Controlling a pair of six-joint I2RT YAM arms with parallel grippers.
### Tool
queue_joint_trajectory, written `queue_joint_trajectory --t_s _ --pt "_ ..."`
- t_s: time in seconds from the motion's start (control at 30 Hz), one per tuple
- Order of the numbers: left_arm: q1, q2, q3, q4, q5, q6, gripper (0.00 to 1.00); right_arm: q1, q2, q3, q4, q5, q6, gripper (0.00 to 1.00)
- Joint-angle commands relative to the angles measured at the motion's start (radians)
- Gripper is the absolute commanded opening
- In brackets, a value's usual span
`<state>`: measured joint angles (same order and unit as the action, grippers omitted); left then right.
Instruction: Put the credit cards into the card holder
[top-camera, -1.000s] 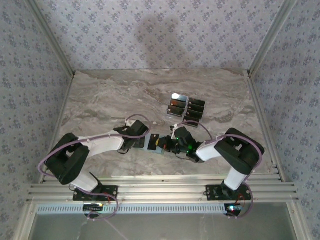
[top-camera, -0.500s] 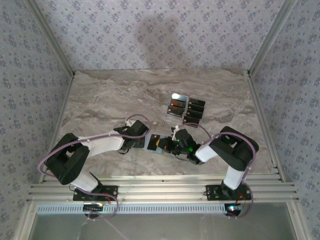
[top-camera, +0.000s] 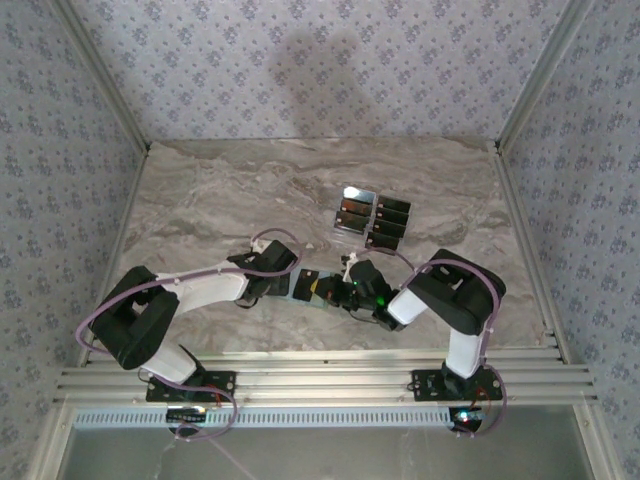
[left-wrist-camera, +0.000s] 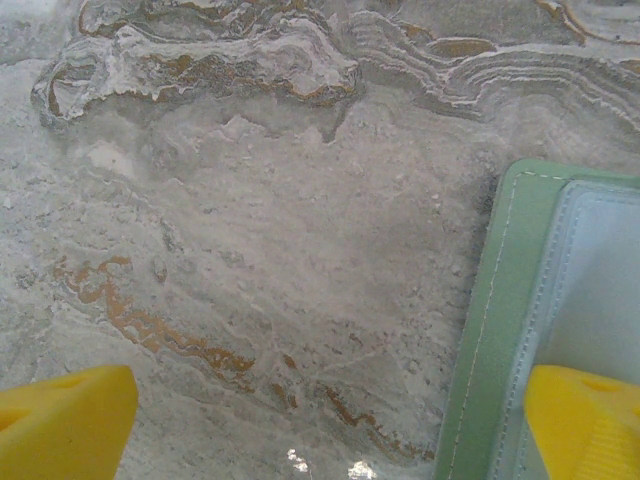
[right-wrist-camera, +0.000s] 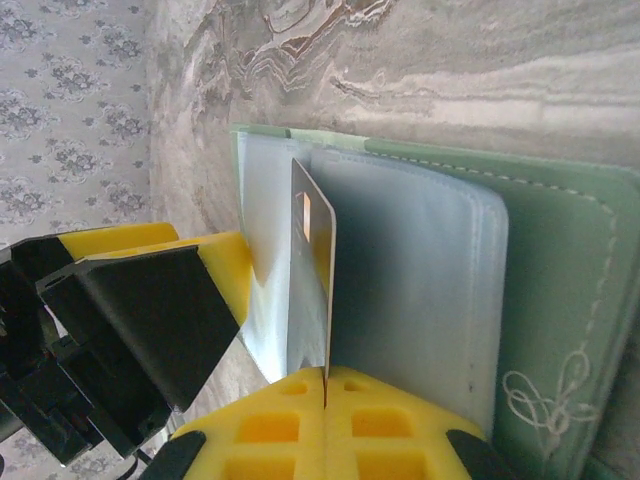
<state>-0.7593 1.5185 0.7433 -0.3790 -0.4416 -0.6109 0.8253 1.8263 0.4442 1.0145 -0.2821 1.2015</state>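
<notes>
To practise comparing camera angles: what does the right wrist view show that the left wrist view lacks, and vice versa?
Right wrist, not left: a credit card pinched edge-on in the shut right gripper, against the clear pockets of the open card holder. Left wrist, not right: both fingertips of the open left gripper, wide apart. Shared: the holder's green stitched border and the marbled table.

- The surface (top-camera: 200, 200) is lit brightly and evenly from above in the top view; a soft, broad shadow is cast on the far wall (top-camera: 318, 60).
- Glare is thrown off the farthest of the credit cards (top-camera: 352, 196).
- In the left wrist view small glints are seen at the near edge, and the yellow fingers (left-wrist-camera: 60, 425) of the left hand (left-wrist-camera: 320, 430) are blurred.
- In the right wrist view a dark shade is laid on the card holder (right-wrist-camera: 570, 300) beside one upright credit card (right-wrist-camera: 312, 270).
</notes>
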Motion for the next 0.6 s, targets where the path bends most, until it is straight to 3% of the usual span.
queue_joint_trajectory --t_s 0.0,0.57 --pt "-0.002 0.006 0.009 -0.045 0.006 0.020 1.00 0.008 0.027 0.008 -0.007 -0.002 0.010 0.00" --pt "-0.003 -0.002 0.024 -0.057 -0.003 0.029 1.00 0.011 -0.015 -0.071 0.004 0.024 0.015 0.00"
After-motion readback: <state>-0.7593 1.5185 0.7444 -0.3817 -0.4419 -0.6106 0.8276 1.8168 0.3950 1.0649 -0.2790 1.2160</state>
